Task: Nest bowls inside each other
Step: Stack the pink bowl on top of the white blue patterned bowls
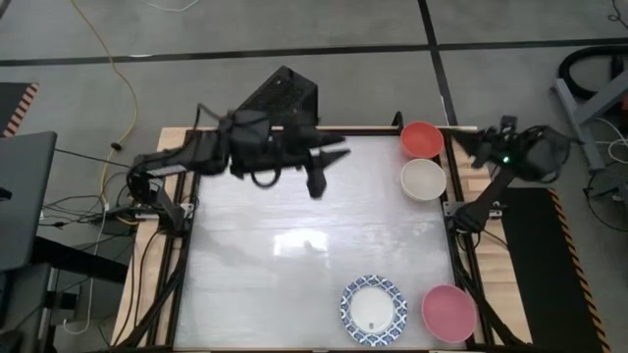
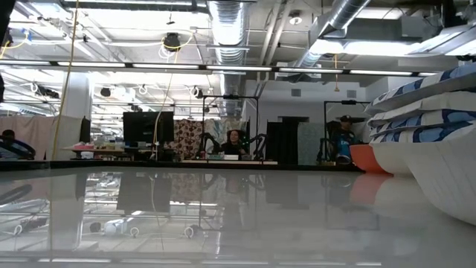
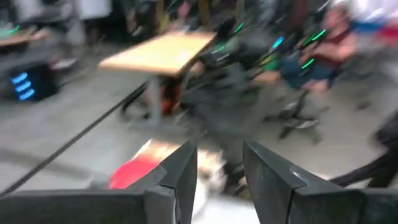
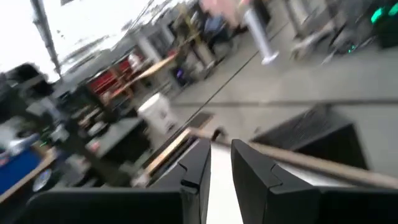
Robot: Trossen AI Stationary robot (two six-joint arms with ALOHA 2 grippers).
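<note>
Left claw (image 1: 329, 162) apart, empty, over table's (image 1: 294, 245) bare far side, bowls (image 1: 423, 178) lining right edge

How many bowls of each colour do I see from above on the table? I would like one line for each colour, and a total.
Counted as seen from above; a stack counts as one, since nested bowls cannot be told apart there.
Red bowl: 1
Cream-white bowl: 1
Pink bowl: 1
White bowl with blue patterned rim: 1
Total: 4
</note>
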